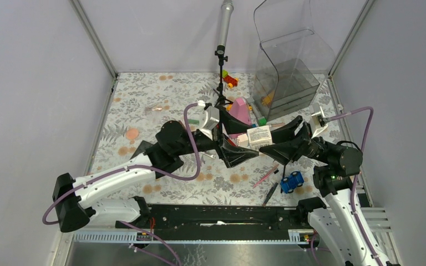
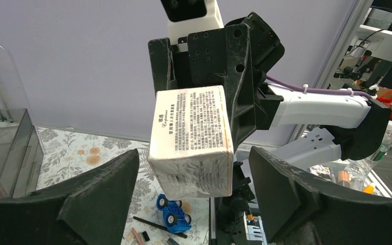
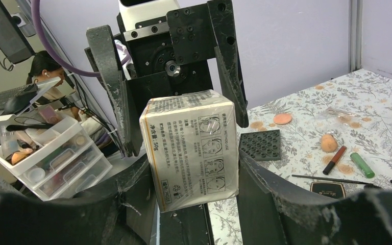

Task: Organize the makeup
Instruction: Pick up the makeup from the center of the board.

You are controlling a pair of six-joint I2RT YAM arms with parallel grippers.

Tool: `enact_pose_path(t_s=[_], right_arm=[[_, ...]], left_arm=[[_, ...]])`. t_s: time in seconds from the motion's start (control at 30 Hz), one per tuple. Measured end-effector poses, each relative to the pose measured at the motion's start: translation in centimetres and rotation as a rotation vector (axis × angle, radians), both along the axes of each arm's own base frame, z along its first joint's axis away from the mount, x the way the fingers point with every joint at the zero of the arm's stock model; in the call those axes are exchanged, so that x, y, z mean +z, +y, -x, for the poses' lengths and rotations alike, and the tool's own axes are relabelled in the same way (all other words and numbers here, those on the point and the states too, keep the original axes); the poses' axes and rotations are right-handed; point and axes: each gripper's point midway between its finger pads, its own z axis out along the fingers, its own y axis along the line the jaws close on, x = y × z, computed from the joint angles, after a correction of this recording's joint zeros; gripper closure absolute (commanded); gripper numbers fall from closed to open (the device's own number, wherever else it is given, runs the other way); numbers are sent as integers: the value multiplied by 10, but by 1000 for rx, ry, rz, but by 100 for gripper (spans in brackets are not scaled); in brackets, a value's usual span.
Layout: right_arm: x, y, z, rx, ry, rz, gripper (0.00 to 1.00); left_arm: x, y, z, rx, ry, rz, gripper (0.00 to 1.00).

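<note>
Looking down from above, I see both arms meeting over the table's centre. My right gripper [image 3: 194, 176] is clamped on a white box [image 3: 189, 148] with printed faces, holding it off the table. My left gripper [image 2: 193, 163] faces it, fingers spread wide on either side of the box with gaps showing. A pink pencil [image 1: 265, 178] and a black pencil [image 1: 270, 194] lie at five o'clock of the box, and a peach sponge [image 1: 132, 133] at nine o'clock.
</note>
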Motion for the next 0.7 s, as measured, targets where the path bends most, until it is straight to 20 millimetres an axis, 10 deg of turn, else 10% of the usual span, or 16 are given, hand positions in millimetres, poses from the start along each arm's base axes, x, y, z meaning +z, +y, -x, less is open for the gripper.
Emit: enact_pose_path(t_s=[0.23,0.57,0.7], right_arm=[[-3,0,1,-6,-11,7,81],[-3,-2,4,-17,-52,9,80],[-3,-2,6,-20,-58,8,59]], left_arm=[[0,-6,1,-12,-1,5,30],[0,-9,4,-42,15,2,81],[1,-10,6,-52,9,3,100]])
